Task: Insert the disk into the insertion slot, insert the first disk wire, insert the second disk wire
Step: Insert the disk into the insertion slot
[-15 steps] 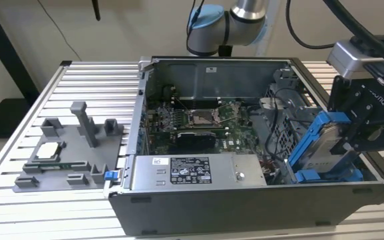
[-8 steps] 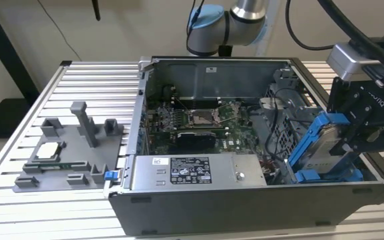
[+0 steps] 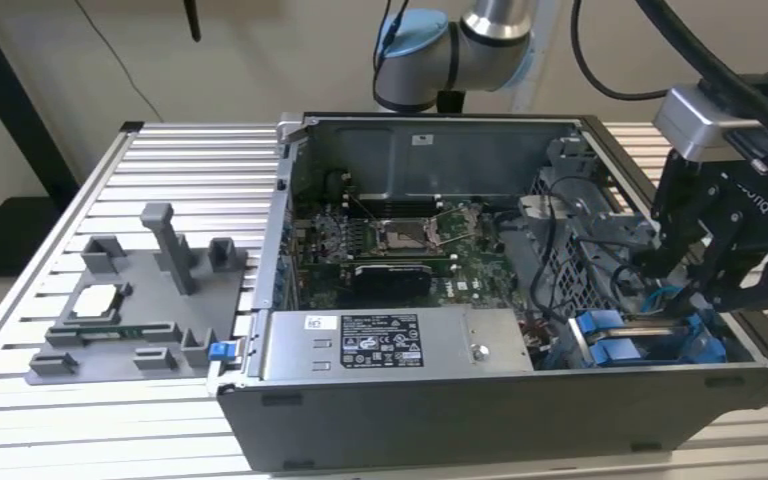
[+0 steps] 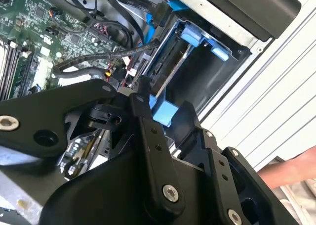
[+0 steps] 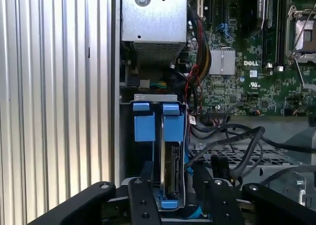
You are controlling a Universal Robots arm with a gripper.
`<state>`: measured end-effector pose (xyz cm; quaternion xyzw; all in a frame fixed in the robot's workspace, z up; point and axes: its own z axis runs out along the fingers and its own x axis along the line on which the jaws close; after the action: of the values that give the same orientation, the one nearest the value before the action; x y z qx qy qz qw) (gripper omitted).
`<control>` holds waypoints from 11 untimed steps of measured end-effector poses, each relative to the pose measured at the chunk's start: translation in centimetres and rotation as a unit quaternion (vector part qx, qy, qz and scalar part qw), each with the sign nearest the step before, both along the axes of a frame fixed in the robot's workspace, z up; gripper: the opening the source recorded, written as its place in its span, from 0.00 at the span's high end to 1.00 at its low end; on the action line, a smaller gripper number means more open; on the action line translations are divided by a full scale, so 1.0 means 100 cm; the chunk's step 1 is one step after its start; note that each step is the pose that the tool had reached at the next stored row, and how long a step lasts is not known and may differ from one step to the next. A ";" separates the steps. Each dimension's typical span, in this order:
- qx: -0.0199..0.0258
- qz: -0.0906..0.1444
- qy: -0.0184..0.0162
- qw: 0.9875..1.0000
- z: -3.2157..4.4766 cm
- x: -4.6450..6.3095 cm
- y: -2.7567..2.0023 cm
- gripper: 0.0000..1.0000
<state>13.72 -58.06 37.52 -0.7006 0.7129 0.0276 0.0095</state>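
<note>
The disk stands on edge in the insertion slot of the drive cage, and its bright blue end tab sticks out between my fingers. In both wrist views my gripper straddles that tab, with the black fingers open on either side of it. In the exterior view the gripper hangs low over the cage at the case's right end, a bit of blue between its tips. Loose black wires and a blue cable lie beside the cage.
The neighbouring bay is empty. The open computer case holds a motherboard and a power supply. A grey fixture sits on the slatted table at the exterior view's left. A person's hand is outside the case.
</note>
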 end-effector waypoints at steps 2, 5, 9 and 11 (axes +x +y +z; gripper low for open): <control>0.000 0.000 0.000 1.000 0.0028 0.000 0.0000 0.00; 0.000 0.000 0.001 1.000 0.0088 0.000 0.0000 0.00; 0.000 0.000 0.002 1.000 0.0190 0.000 0.0000 0.00; 0.000 0.000 0.002 1.000 0.0213 0.000 0.0002 0.00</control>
<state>13.72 -58.04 39.65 -0.7007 0.7129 0.0290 0.0082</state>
